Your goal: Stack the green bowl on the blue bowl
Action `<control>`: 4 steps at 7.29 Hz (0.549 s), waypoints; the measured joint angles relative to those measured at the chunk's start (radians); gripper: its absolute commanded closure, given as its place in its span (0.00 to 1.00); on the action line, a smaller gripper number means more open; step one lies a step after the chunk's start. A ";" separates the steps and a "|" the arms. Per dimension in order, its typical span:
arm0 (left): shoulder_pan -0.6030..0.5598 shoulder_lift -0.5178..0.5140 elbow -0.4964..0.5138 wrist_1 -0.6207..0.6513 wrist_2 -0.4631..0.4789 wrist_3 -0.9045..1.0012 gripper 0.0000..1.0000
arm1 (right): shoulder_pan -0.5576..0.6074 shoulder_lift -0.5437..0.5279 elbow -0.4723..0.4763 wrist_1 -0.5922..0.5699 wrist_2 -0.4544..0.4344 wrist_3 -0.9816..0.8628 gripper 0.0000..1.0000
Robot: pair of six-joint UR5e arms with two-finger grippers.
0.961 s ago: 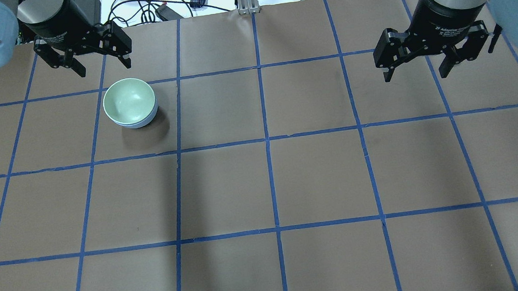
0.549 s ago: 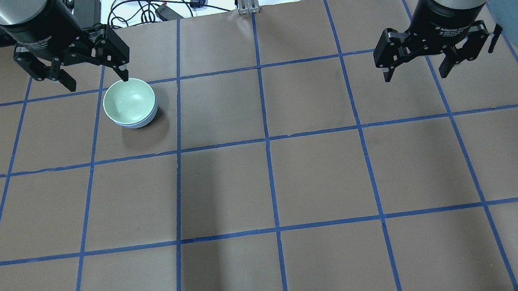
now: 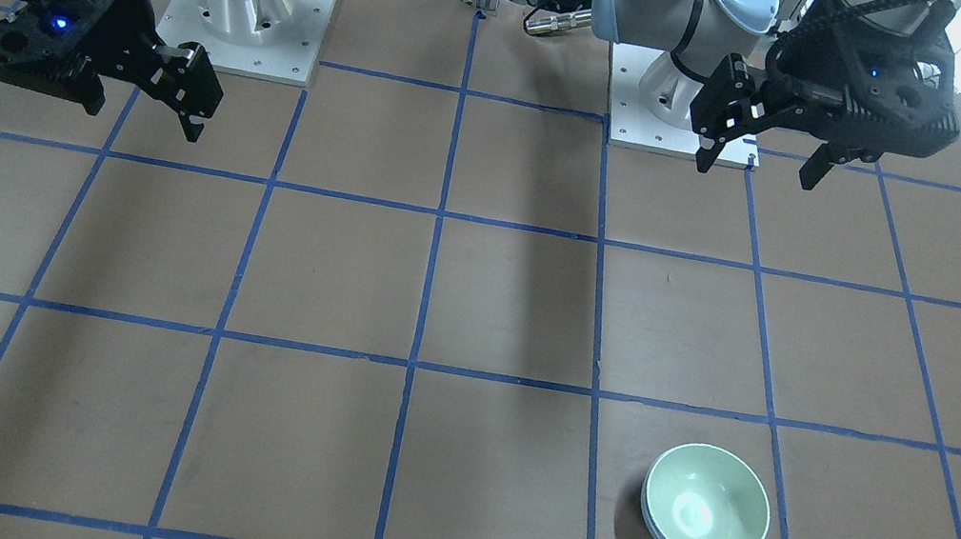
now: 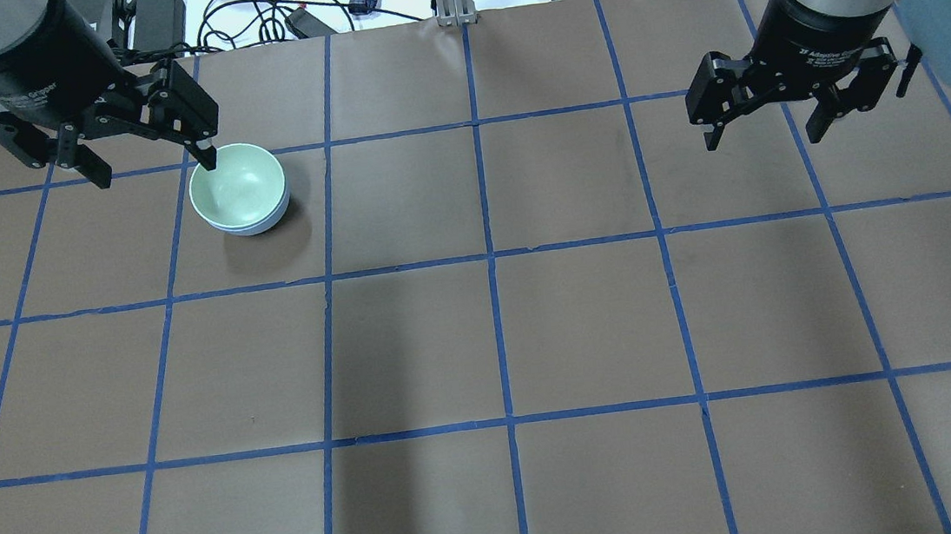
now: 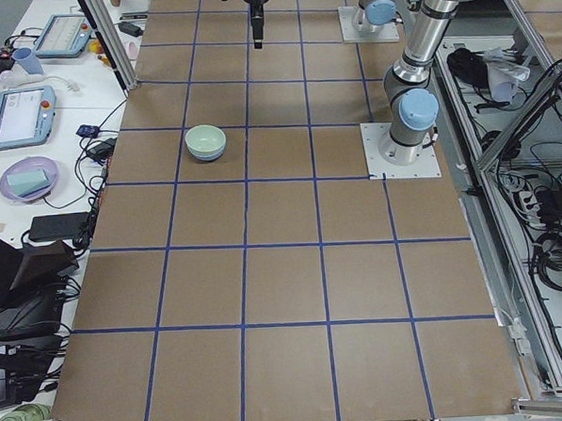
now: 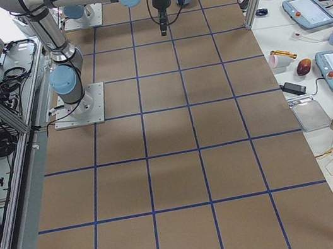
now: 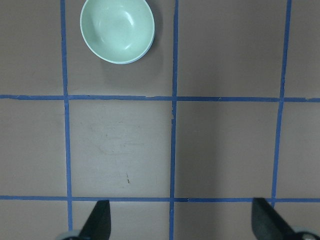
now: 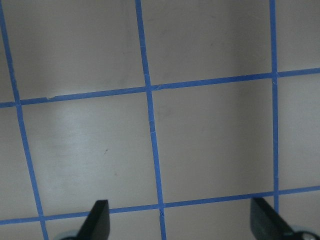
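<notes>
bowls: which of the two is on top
The green bowl: it sits nested inside the blue bowl, whose rim shows only as a thin sliver beneath.

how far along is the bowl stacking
Done: the green bowl sits nested in the blue bowl, whose edge shows beneath it. In hand: nothing; the left gripper and right gripper both hang open and empty, apart from the stack. Left: apparently nothing for the stack itself, at most parking the arms.
</notes>
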 measured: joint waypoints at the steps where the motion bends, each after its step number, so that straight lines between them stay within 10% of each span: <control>1: 0.000 -0.004 -0.002 0.002 0.001 0.000 0.00 | 0.000 0.000 0.000 0.000 0.000 0.000 0.00; 4: -0.005 -0.016 -0.002 0.013 0.002 0.000 0.00 | 0.000 0.000 0.000 0.000 0.000 0.000 0.00</control>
